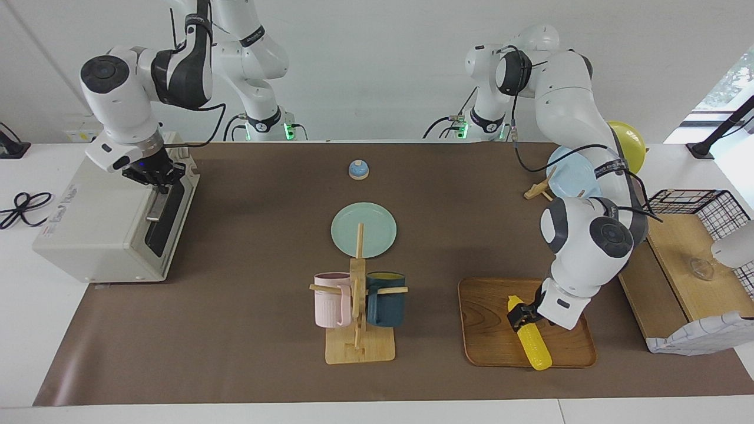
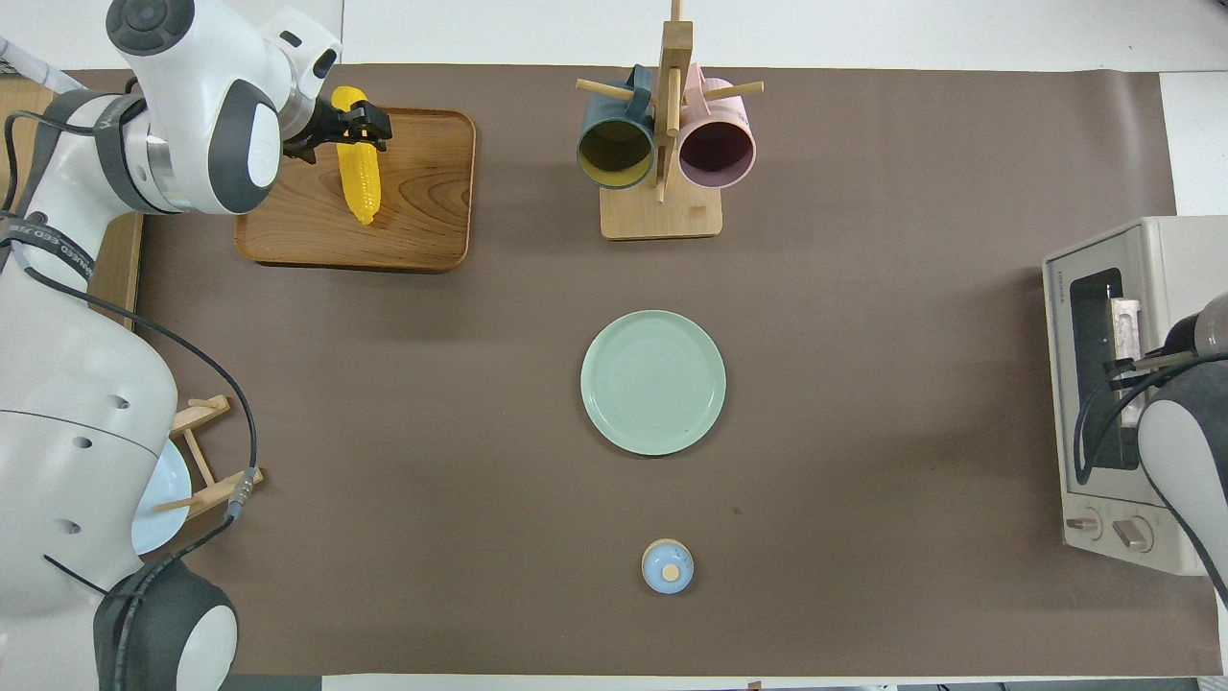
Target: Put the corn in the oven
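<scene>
Yellow corn (image 1: 530, 341) — its upper end clasped by left pincer (image 1: 519, 313).

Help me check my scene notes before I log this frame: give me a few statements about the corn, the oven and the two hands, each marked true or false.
1. The left hand grips the corn near one end. True.
2. The corn is over the green plate. False: it is over the wooden tray, at the left arm's end of the table.
3. The right hand is at the front of the oven, by its door. True.
4. The corn is already inside the oven. False: it is at the other end of the table.
5. Both mugs stand on the tray. False: the pink mug and the dark blue mug hang on the wooden rack.
</scene>
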`<control>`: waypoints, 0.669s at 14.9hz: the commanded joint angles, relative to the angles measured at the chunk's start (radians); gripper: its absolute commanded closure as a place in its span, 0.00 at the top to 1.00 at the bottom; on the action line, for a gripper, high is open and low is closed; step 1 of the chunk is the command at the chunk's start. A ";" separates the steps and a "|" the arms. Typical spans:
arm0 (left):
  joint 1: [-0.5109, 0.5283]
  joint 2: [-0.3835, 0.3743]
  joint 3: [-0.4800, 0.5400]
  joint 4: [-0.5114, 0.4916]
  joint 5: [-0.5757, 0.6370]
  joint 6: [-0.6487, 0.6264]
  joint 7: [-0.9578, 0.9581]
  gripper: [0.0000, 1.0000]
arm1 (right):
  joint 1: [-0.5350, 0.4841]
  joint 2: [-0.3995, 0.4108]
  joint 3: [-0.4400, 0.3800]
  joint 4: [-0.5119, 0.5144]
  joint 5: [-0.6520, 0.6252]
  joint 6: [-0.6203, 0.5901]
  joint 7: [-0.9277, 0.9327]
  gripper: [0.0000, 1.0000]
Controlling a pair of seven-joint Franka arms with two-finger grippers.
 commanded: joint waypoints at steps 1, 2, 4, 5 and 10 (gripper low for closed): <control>-0.006 0.040 0.003 0.042 0.025 0.024 -0.001 1.00 | -0.019 0.012 0.010 -0.057 -0.013 0.077 -0.013 0.00; -0.006 0.042 0.003 0.040 0.025 0.032 -0.001 1.00 | -0.014 0.013 0.010 -0.068 -0.007 0.091 -0.013 0.00; -0.007 0.043 0.003 0.028 0.026 0.046 -0.001 1.00 | -0.010 0.024 0.011 -0.074 -0.002 0.103 0.005 0.00; -0.007 0.042 0.003 0.011 0.025 0.064 0.001 1.00 | -0.005 0.034 0.011 -0.074 0.007 0.106 0.017 0.00; -0.006 0.038 0.003 -0.001 0.026 0.072 0.001 0.88 | 0.022 0.076 0.011 -0.092 0.056 0.155 0.059 0.00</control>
